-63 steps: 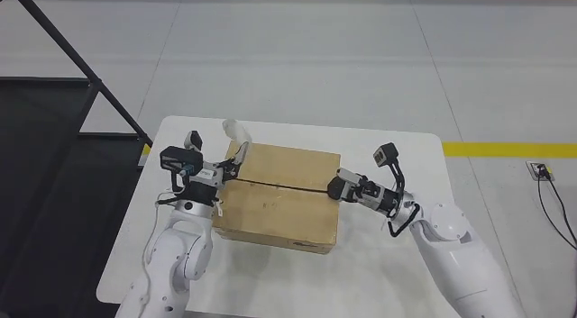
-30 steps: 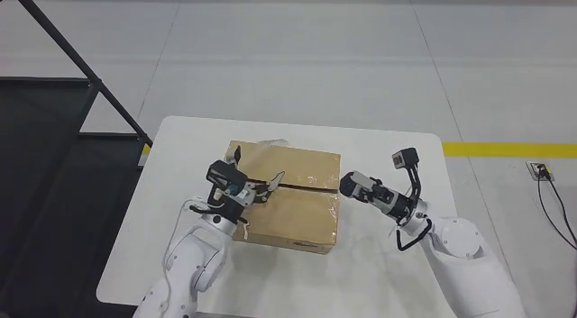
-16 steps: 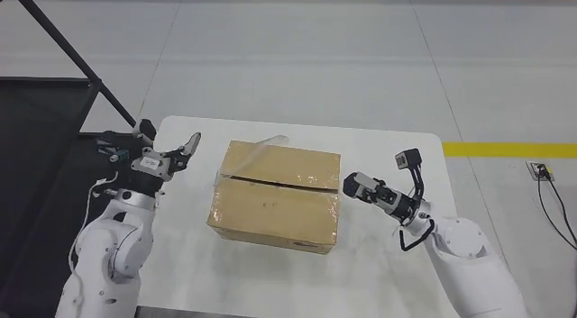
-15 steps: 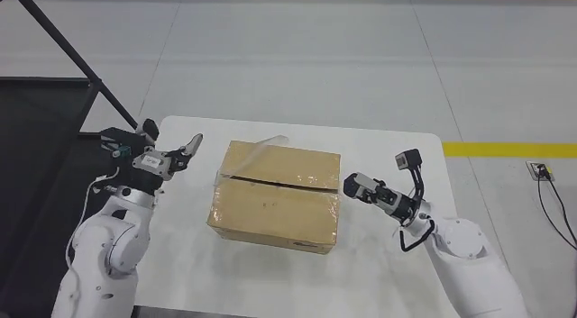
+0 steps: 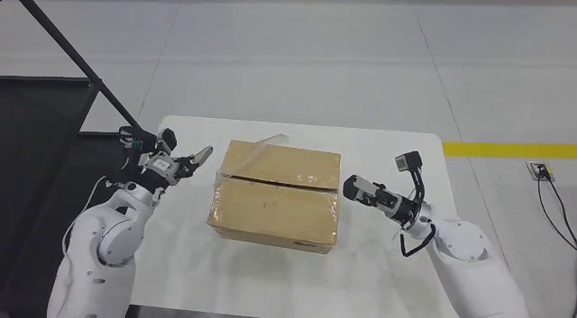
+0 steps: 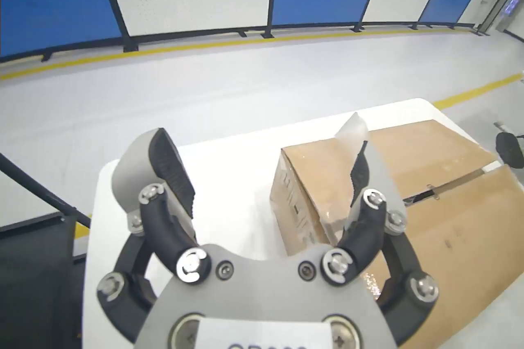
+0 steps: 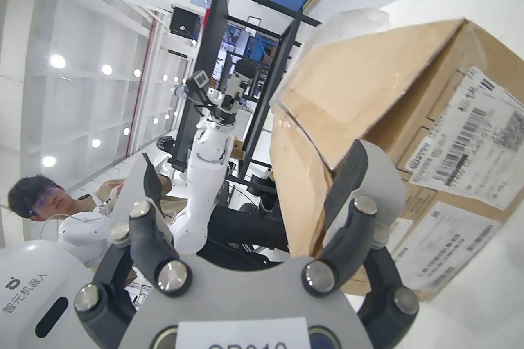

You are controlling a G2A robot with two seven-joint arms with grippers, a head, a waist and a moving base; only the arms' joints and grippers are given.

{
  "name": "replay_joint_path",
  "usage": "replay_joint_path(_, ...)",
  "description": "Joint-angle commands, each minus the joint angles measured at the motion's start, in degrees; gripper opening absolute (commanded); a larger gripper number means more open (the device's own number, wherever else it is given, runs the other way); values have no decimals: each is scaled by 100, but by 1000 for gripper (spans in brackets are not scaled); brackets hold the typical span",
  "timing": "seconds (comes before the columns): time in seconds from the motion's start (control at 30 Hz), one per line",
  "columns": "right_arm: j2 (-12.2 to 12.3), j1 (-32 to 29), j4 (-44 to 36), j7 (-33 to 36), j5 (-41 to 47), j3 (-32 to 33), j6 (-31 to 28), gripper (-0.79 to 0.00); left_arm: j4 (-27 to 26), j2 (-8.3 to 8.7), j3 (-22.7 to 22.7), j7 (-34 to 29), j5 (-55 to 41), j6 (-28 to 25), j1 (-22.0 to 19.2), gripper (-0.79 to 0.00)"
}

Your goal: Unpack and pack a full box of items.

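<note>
Pale grey factory floor [image 5: 297,57] with a yellow line lies behind the white desk [image 5: 180,255], and the cardboard box [image 5: 275,196], the task's thing, sits in the middle of it, closed but no longer sealed. The left arm [image 5: 117,228], which two seconds ago worked at the far-left end of the lid and then swept across it, has since swung out past the desk's left edge and is now edging back. Its left jaws stand wide and empty, apart from the box and pointing at its left end. The right arm [image 5: 451,246] has drawn back a little from the lid and waits at the box's right end. The right jaws are also wide and hold nothing, one finger close by the corner of the end flap, though I cannot tell whether it touches. A strip of clear tape [image 6: 352,129] now stands loose off the far-left corner, and the seam [image 5: 279,183] between the two top flaps shows as a dark, slightly gaping line. By my reading, the tape is stripped and the box has slewed a little. Lifting the flaps looks like the next step, and nothing has been unpacked yet.
</note>
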Motion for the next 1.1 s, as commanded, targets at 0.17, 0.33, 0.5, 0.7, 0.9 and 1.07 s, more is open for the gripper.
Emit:
replay_joint_path(0.17, 5, 31, 146, 110, 402, 55, -286, 0, 983, 20, 482, -1226, -437, -212, -1045, 0)
replay_joint_path(0.33, 31, -53, 181, 122, 492, 153, -361, 0, 1569, 26, 958, -1664, -72, -527, -1622, 0)
replay_joint_path(0.5, 54, -113, 172, 139, 545, 217, -373, 0, 1978, 21, 1402, -1728, 499, -725, -1982, 0)
replay_joint_path(0.7, 70, -142, 152, 148, 571, 238, -363, 0, 2388, -7, 1739, -1641, 663, -768, -2315, 0)
replay_joint_path(0.9, 77, -129, 166, 159, 595, 224, -356, 0, 2581, -28, 1951, -1517, 593, -874, -2491, 0)
replay_joint_path(1.07, 81, -121, 194, 173, 617, 205, -361, 0, 2647, -44, 2107, -1428, 485, -968, -2547, 0)
